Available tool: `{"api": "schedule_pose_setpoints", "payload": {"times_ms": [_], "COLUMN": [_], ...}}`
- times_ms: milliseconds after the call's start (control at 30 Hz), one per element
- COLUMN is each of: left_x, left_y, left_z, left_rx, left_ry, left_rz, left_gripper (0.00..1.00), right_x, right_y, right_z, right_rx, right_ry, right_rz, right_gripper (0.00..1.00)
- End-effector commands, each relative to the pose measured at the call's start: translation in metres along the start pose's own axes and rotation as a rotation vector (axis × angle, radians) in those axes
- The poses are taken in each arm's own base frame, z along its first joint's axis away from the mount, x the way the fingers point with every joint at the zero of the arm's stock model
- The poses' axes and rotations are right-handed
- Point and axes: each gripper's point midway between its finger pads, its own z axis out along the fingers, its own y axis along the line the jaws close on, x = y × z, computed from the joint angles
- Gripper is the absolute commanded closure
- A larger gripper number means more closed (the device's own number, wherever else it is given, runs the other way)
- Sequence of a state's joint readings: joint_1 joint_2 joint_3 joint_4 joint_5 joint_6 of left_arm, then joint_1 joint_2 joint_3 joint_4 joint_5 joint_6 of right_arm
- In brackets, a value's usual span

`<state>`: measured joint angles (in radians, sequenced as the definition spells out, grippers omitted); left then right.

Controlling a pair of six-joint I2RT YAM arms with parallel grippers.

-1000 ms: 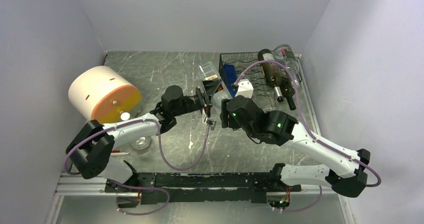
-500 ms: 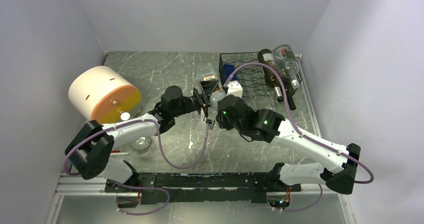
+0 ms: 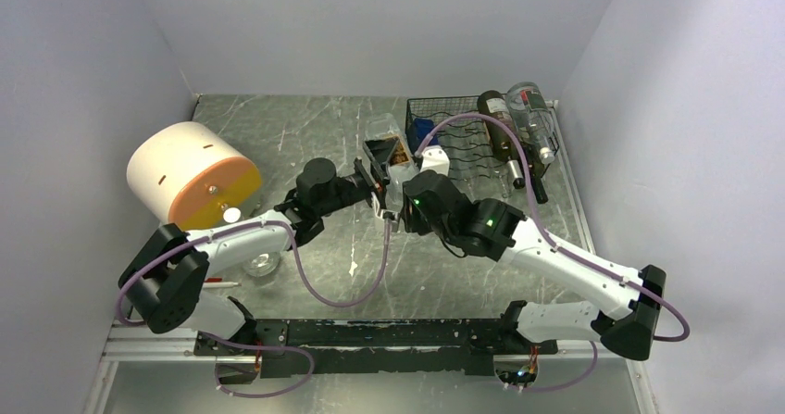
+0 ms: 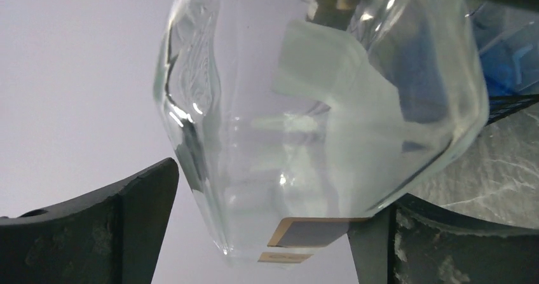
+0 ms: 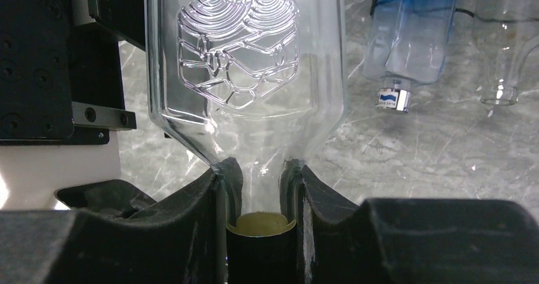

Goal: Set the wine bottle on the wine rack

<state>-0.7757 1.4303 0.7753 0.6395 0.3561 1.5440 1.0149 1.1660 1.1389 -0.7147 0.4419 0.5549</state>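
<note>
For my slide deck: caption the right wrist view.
Right gripper jaws pinch the neck of a clear embossed bottle; a blue bottle lies beyond.

Your top view looks down from high behind, far off; both wrist views face, very close, the same bottle (image 5: 245,74).

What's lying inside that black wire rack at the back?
A dark bottle, a clear bottle and a blue bottle lie in the rack. The right arm's cable crosses its middle, but the lower part can still be seen past it.
</note>
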Motion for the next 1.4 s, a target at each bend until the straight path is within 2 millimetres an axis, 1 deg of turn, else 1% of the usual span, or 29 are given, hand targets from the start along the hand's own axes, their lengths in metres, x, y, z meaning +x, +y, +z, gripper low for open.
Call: {"api": "schedule_pose_setpoints", "payload": {"times_ms": [0, 133, 300, 433, 500, 533, 567, 667, 733, 767, 800, 833, 900, 967, 1067, 1133, 1233, 1300, 1367], "left_x": [-0.016, -0.016, -0.015, -0.013, -0.009, -0.006, -0.001, 0.017, 0.024, 0.028, 0.033, 0.039, 0.051, 0.057, 0.060, 0.061, 0.059, 0.059, 0.060], "left_y": [0.080, 0.068, 0.062, 0.059, 0.062, 0.067, 0.074, 0.095, 0.110, 0.118, 0.129, 0.140, 0.164, 0.183, 0.194, 0.202, 0.203, 0.202, 0.199], "left_z": [-0.008, -0.008, -0.008, -0.006, -0.006, -0.005, -0.004, -0.004, -0.006, -0.008, -0.011, -0.014, -0.026, -0.036, -0.041, -0.045, -0.046, -0.043, -0.038], "left_rx": [-0.232, -0.190, -0.158, -0.141, -0.151, -0.168, -0.188, -0.271, -0.324, -0.365, -0.411, -0.468, -0.607, -0.708, -0.731, -0.760, -0.752, -0.746, -0.729], "left_ry": [-0.040, -0.036, -0.032, -0.022, -0.006, 0.011, 0.032, 0.107, 0.135, 0.148, 0.167, 0.185, 0.220, 0.232, 0.249, 0.246, 0.236, 0.235, 0.243], "left_rz": [0.041, 0.052, 0.047, 0.027, 0.003, -0.022, -0.047, -0.180, -0.259, -0.317, -0.379, -0.460, -0.609, -0.724, -0.819, -0.876, -0.909, -0.937, -0.973], "left_gripper": [0.02, 0.02, 0.02, 0.02, 0.02, 0.02, 0.02, 0.02, 0.02, 0.02, 0.02, 0.02, 0.02, 0.02, 0.02, 0.02, 0.02, 0.02, 0.02], "right_x": [-0.060, -0.081, -0.109, -0.122, -0.125, -0.127, -0.128, -0.132, -0.133, -0.134, -0.135, -0.135, -0.137, -0.140, -0.144, -0.147, -0.145, -0.140, -0.129], "right_y": [-0.017, -0.030, -0.054, -0.078, -0.090, -0.097, -0.100, -0.116, -0.124, -0.128, -0.138, -0.140, -0.152, -0.160, -0.170, -0.171, -0.169, -0.168, -0.167], "right_z": [-0.004, -0.010, -0.015, -0.012, -0.009, -0.007, -0.004, 0.004, 0.010, 0.012, 0.016, 0.018, 0.026, 0.033, 0.040, 0.043, 0.040, 0.037, 0.035], "right_rx": [0.101, 0.133, 0.177, 0.219, 0.239, 0.248, 0.227, 0.212, 0.202, 0.199, 0.214, 0.211, 0.226, 0.235, 0.256, 0.249, 0.233, 0.221, 0.214], "right_ry": [-0.218, -0.289, -0.361, -0.377, -0.375, -0.372, -0.360, -0.329, -0.313, -0.309, -0.302, -0.300, -0.301, -0.319, -0.341, -0.350, -0.364, -0.372, -0.368], "right_rz": [0.074, 0.119, 0.178, 0.199, 0.203, 0.194, 0.176, 0.162, 0.151, 0.149, 0.153, 0.150, 0.159, 0.157, 0.164, 0.167, 0.181, 0.185, 0.190], "right_gripper": [1.00, 1.00, 1.00, 1.00, 1.00, 1.00, 1.00, 1.00, 1.00, 1.00, 1.00, 1.00, 1.00, 1.00, 1.00, 1.00, 1.00, 1.00, 1.00]}}
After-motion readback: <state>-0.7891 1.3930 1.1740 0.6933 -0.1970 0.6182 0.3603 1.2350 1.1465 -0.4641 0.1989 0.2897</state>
